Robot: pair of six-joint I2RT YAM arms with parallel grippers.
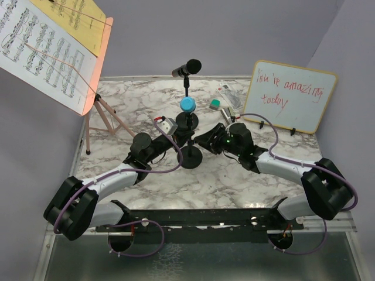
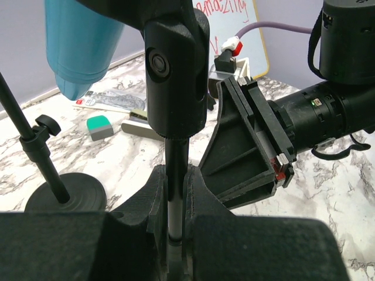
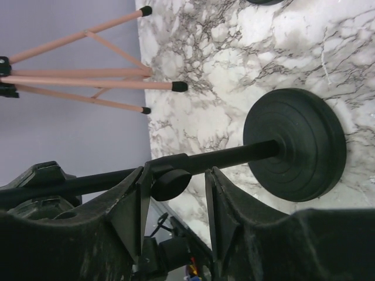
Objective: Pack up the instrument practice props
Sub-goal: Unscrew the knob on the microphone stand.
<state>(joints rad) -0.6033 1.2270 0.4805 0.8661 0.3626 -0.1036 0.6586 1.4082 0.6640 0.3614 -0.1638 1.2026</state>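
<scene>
Centrally, two poles [image 1: 187,88] are counted; the near pole [image 2: 176,158] is clamped by the left gripper [image 2: 176,188] and loosely straddled by the right gripper [image 3: 176,174]; the rack [image 1: 98,64] at ten o'clock is cropped.

You have the music rack [image 1: 99,58] far left, the whiteboard [image 1: 290,96] far right, and the near mic pole [image 1: 190,157] centred before the far mic pole [image 1: 187,86], all on the surface [image 1: 234,175].

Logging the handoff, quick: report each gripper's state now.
Left gripper: shut on blue microphone's pole.
Right gripper: open, straddling a mic pole, not clamped.
</scene>
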